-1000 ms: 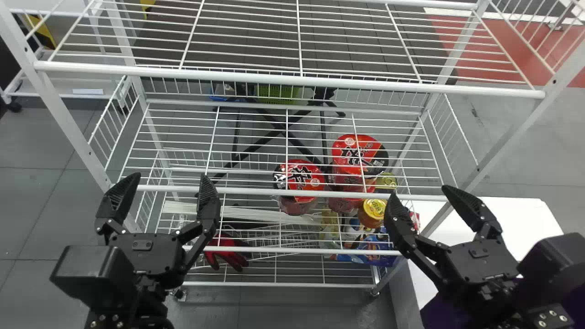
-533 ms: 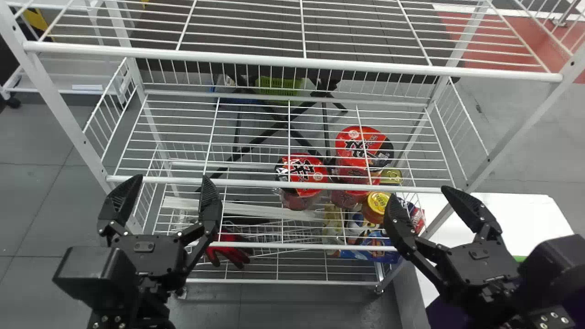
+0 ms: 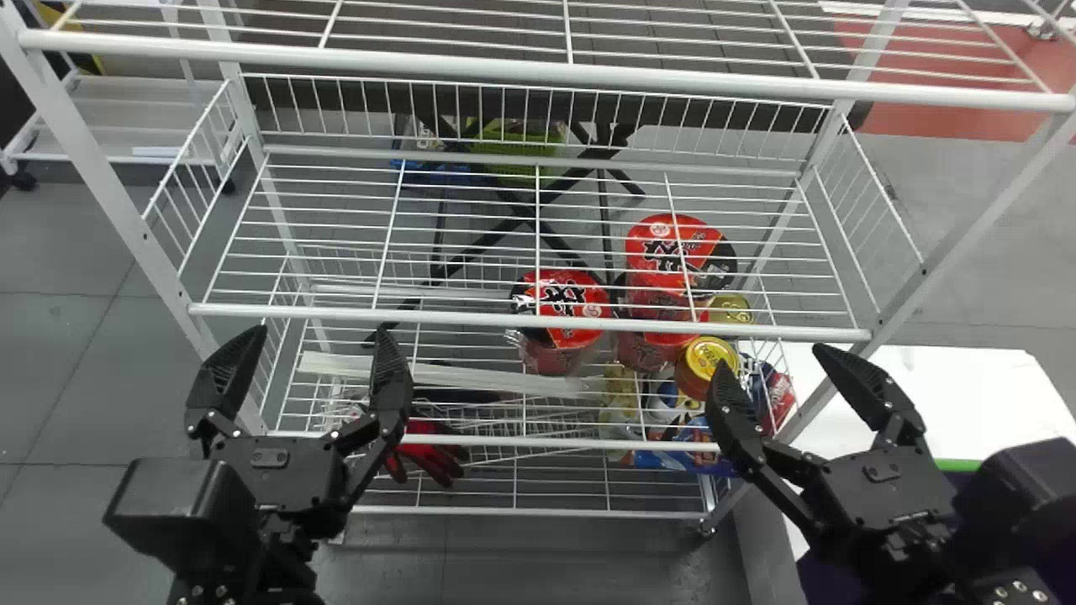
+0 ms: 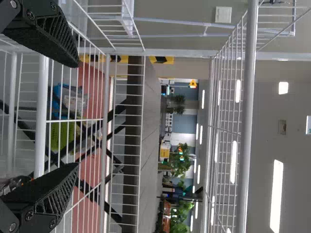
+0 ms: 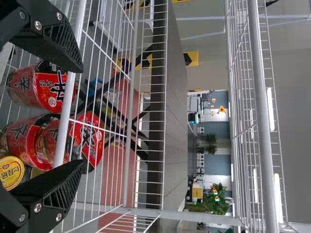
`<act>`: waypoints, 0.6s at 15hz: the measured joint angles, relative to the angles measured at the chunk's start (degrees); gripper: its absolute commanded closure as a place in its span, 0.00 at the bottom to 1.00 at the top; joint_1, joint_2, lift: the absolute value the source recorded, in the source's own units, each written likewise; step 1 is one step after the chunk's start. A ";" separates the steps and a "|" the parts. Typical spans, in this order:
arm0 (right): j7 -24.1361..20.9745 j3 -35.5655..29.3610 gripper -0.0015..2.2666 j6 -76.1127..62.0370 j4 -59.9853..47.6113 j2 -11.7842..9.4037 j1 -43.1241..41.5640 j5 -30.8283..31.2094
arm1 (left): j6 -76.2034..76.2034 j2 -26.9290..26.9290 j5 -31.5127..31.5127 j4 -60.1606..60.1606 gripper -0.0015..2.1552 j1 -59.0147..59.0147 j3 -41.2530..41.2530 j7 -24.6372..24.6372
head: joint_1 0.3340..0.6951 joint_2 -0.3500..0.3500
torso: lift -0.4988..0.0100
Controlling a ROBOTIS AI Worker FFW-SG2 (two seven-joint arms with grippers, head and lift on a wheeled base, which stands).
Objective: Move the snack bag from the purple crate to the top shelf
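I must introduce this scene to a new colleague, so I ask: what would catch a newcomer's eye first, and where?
Probably the bright red instant-noodle cups, behind the white wire rack's bars, just right of the head view's middle. Next come the left gripper and right gripper, black and open before the rack, then a red glove low between them.

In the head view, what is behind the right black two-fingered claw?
Beyond the right claw are a red-and-blue packet, a flat white tabletop and a round yellow-lidded container, its edge overlapped. Whatever the claw itself covers cannot be seen.
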 measured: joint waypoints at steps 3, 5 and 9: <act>0.17 0.35 0.07 -0.07 -0.13 0.00 0.01 0.29 | 0.09 0.11 0.00 -0.24 0.04 0.16 0.08 -0.09 | 1.00 0.40 | 0.24; 0.23 0.51 0.07 -0.08 -0.19 -0.03 0.01 0.40 | 0.12 0.14 0.00 -0.30 0.04 0.19 0.10 -0.08 | 1.00 0.40 | 0.22; 1.52 0.45 0.07 0.43 -0.34 -0.14 0.06 0.25 | 0.08 0.12 -0.03 -0.31 0.04 0.24 0.15 -0.21 | 1.00 0.41 | 0.19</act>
